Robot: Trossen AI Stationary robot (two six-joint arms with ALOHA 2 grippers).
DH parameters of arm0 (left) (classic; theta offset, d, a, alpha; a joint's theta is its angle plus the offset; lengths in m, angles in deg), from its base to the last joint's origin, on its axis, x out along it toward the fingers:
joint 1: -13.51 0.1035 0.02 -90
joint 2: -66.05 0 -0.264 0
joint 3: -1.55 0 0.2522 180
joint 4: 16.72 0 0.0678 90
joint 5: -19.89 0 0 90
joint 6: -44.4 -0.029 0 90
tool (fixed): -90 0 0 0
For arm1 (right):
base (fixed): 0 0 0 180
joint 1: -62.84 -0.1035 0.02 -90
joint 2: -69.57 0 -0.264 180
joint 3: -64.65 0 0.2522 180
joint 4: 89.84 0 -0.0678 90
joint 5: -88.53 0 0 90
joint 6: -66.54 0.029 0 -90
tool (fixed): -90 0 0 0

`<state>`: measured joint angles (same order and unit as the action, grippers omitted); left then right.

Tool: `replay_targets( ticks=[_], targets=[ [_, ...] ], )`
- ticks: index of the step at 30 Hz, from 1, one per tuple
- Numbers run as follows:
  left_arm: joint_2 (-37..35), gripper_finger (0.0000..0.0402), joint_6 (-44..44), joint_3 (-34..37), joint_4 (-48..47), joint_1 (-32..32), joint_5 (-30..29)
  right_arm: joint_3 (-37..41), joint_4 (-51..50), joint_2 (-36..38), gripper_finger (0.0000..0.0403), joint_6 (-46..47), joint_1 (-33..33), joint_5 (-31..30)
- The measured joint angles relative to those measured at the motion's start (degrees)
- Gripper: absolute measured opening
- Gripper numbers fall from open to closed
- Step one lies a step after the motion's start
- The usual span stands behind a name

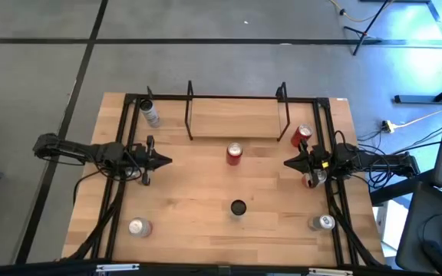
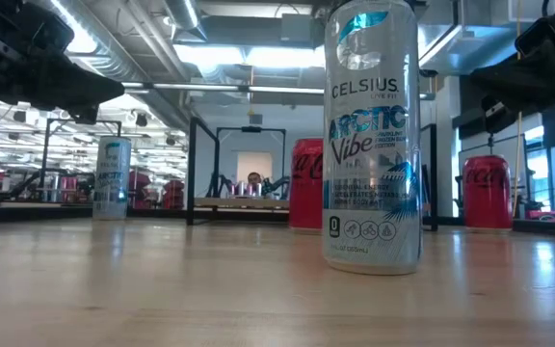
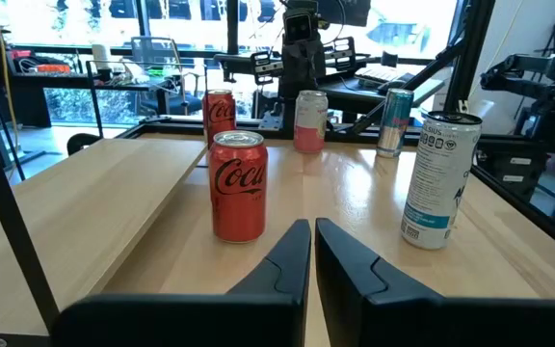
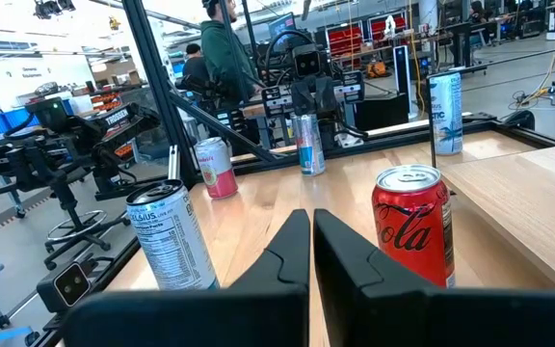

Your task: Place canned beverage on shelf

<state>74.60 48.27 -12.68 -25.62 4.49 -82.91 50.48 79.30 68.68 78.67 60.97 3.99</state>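
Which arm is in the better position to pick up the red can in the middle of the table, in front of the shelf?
Probably the right: its tool is nearer the red can than the left tool, and both tools are shut and empty. The shelf holds no cans.

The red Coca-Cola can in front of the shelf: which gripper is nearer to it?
Right, narrowly. The right gripper is beside the red can on its right; the left gripper is slightly farther away on its left. Both point at it, shut and empty.

Left tool [image 1: 166, 161], right tool [image 1: 288, 162] closed, facing inward, level.
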Motion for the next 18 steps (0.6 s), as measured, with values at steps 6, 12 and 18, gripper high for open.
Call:
replay_targets(
  ticks=[6,12,18],
  targets=[
    [0.00,0.0013,-0.01,0.01,-0.02,-0.01,0.00,0.00,0.00,0.00,0.0007,0.00,0.00,0.00],
    [0.00,0.0013,0.00,0.00,0.00,-0.02,0.00,0.00,0.00,0.00,0.0007,0.00,0.00,0.00],
    [0.03,0.0013,0.95,0.01,4.54,-0.02,-6.10,0.00,0.30,0.00,0.0007,-0.42,0.00,-1.05]
  ],
)
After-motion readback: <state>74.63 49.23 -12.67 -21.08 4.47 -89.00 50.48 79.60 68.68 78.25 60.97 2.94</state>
